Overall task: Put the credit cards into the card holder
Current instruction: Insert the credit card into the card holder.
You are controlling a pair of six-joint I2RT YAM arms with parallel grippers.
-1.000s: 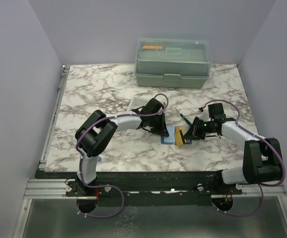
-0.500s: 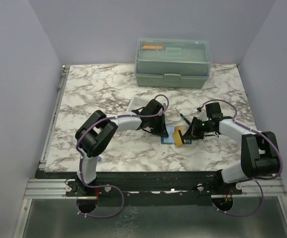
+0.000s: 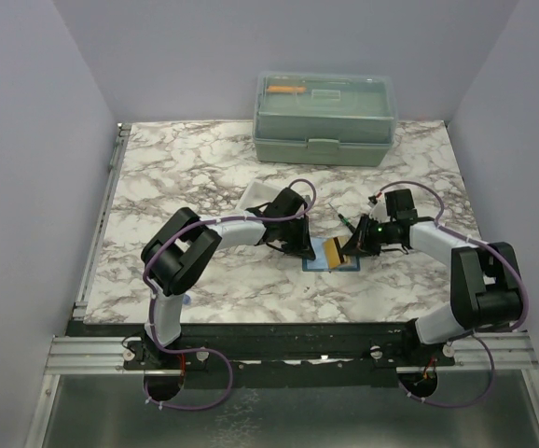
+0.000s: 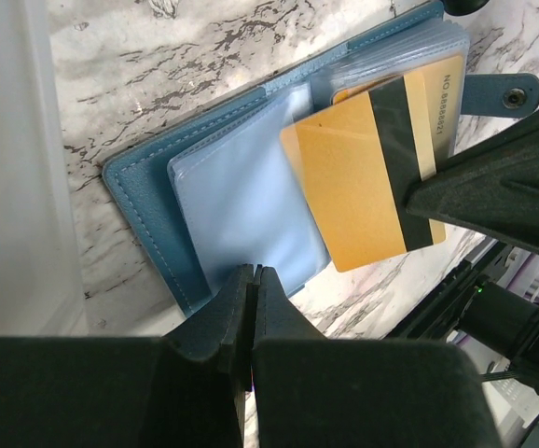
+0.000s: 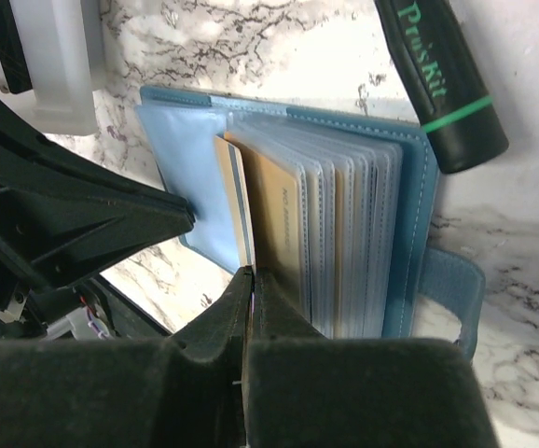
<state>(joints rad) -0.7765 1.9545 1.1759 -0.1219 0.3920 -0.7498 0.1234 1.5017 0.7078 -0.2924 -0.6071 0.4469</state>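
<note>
You had the right gripper (image 5: 251, 280) clamped on a yellow card (image 4: 353, 177) seemingly entering the card holder (image 4: 148, 201), with the closed left gripper (image 4: 252, 280) bracing it; next probably needed a straight push.

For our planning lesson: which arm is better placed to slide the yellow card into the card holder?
Right. The right gripper is shut on the yellow card over the open card holder; the left gripper is shut, empty, at its edge.

A robot test lab, white and black robot arms (image 3: 228, 227) by a silver metal rail (image 3: 83, 353), marble-look table (image 3: 176, 168), plain lilac walls (image 3: 27, 140) on three sides.
</note>
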